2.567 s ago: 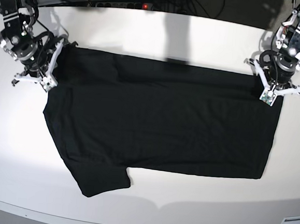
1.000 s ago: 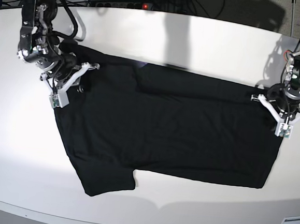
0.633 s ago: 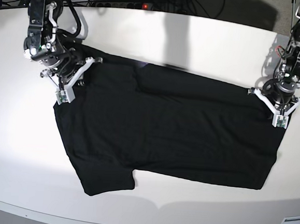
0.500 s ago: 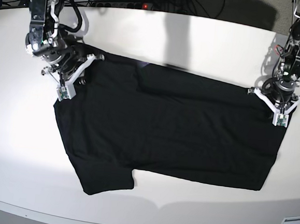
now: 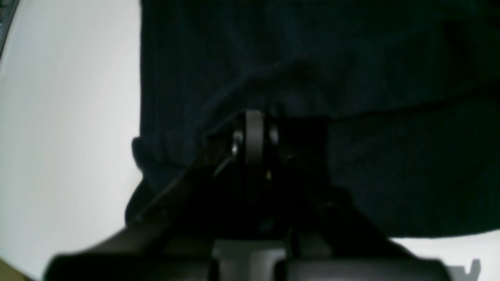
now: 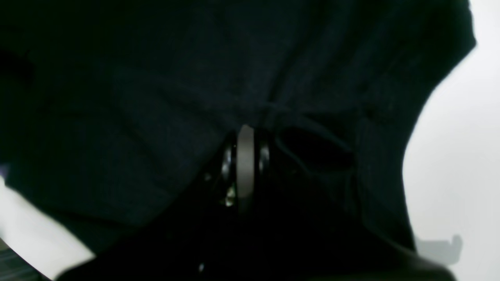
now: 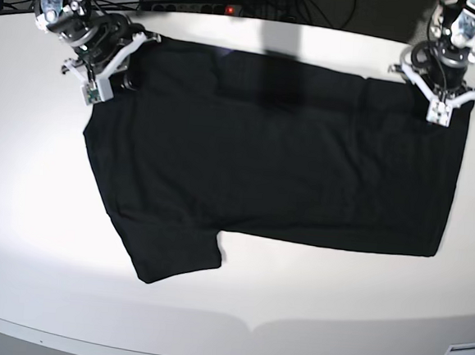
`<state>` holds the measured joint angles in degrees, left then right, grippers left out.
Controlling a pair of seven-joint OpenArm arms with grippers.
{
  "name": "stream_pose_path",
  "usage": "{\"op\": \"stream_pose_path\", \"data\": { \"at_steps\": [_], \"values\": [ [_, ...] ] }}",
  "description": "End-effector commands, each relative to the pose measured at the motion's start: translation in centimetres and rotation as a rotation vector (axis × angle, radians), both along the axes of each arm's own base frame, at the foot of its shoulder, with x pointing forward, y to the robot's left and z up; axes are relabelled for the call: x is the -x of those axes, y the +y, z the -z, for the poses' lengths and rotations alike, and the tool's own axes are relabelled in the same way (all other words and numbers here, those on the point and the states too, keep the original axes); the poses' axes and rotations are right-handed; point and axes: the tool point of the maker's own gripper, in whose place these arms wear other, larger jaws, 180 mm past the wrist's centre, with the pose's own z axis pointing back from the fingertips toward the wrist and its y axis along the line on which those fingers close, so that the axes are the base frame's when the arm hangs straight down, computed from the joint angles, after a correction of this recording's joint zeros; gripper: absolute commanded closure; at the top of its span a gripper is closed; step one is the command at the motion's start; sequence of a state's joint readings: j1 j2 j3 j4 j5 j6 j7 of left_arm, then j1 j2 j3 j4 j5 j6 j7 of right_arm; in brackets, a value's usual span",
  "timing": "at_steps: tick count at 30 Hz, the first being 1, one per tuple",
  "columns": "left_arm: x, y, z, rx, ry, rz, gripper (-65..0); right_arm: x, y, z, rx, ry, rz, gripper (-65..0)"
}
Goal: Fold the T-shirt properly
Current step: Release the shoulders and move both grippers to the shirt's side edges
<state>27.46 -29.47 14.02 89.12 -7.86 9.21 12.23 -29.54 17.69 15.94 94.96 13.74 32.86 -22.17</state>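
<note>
The black T-shirt [image 7: 271, 164] lies spread flat on the white table [image 7: 21, 210], with one sleeve [image 7: 173, 259] pointing to the front left. My right gripper [image 7: 113, 69] is at the shirt's far left corner and is shut on its fabric. The right wrist view shows the closed fingers [image 6: 245, 156] with dark cloth [image 6: 156, 97] bunched around them. My left gripper [image 7: 439, 103] is at the far right corner, also shut on the fabric. The left wrist view shows its closed fingers [image 5: 254, 134] pinching the cloth [image 5: 351, 58]. The collar marks and tag are not visible.
A power strip with a red light [image 7: 229, 10] and cables lie behind the table's far edge. The rounded front edge of the table [image 7: 250, 331] runs below the shirt. Bare white table shows to the left and right of the shirt.
Both grippers have moved toward the table's far edge, dragging the shirt's upper edge with them. The shirt now reaches further back and lies flatter and wider.
</note>
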Motion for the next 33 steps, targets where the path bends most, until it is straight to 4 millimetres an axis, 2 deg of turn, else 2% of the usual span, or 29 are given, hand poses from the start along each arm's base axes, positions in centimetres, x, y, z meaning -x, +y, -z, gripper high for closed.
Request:
{"op": "stream_pose_path", "data": {
  "at_steps": [1,4,7,10,12,17,20,23,27,29,30,32,33],
  "values": [
    [2.7,-0.3,1.5,0.016,0.124,-0.014,0.0,0.1,-1.2,-0.6,0.029,-0.012,0.012,0.0],
    [2.4,-0.7,-0.2,-0.026,0.064,-0.004,0.0,0.2,-2.6,-1.0,0.047,-0.02,0.038,0.0],
    [1.1,-1.0,-2.5,-0.076,-0.01,0.012,0.0,0.0,-3.1,-1.6,0.044,-0.039,0.021,0.0],
    [-0.7,0.0,-5.2,-0.138,-0.108,-0.015,0.0,-0.5,-3.5,-2.6,0.059,-0.066,0.022,0.0],
    [-1.6,1.6,-6.4,-0.184,-0.149,-0.037,0.0,-0.9,-3.7,-3.5,0.07,-0.093,0.021,0.0],
    [-2.6,7.4,-9.0,-0.294,-0.19,-0.164,0.0,-2.4,-3.8,-6.7,0.105,-0.183,0.009,0.0],
    [-3.6,9.4,-11.6,-0.285,-0.268,-0.229,0.0,-3.5,-3.1,-8.8,0.116,-0.254,-0.014,0.0],
    [-5.3,9.0,-13.7,-0.165,-0.342,-0.237,0.0,-5.1,-2.9,-10.3,0.119,-0.312,-0.019,0.0],
    [-8.3,6.3,-14.4,0.043,-0.362,-0.154,0.0,-7.4,-3.0,-12.0,0.124,-0.374,-0.015,0.0],
    [-9.8,5.1,-14.9,0.109,-0.362,-0.107,0.0,-8.3,-2.9,-12.5,0.129,-0.383,-0.024,-13.8],
    [-10.5,4.9,-15.0,0.123,-0.361,-0.089,-3.8,-8.4,-2.8,-12.6,0.121,-0.378,-0.023,-20.5],
    [-11.8,4.8,-15.1,0.133,-0.363,-0.06,-20.3,-8.5,-2.5,-12.5,0.081,-0.357,-0.015,-28.3],
    [-12.5,4.9,-14.9,0.145,-0.361,-0.053,-24.0,-8.4,-2.3,-12.4,0.062,-0.348,-0.014,-28.9]
  ]
}}
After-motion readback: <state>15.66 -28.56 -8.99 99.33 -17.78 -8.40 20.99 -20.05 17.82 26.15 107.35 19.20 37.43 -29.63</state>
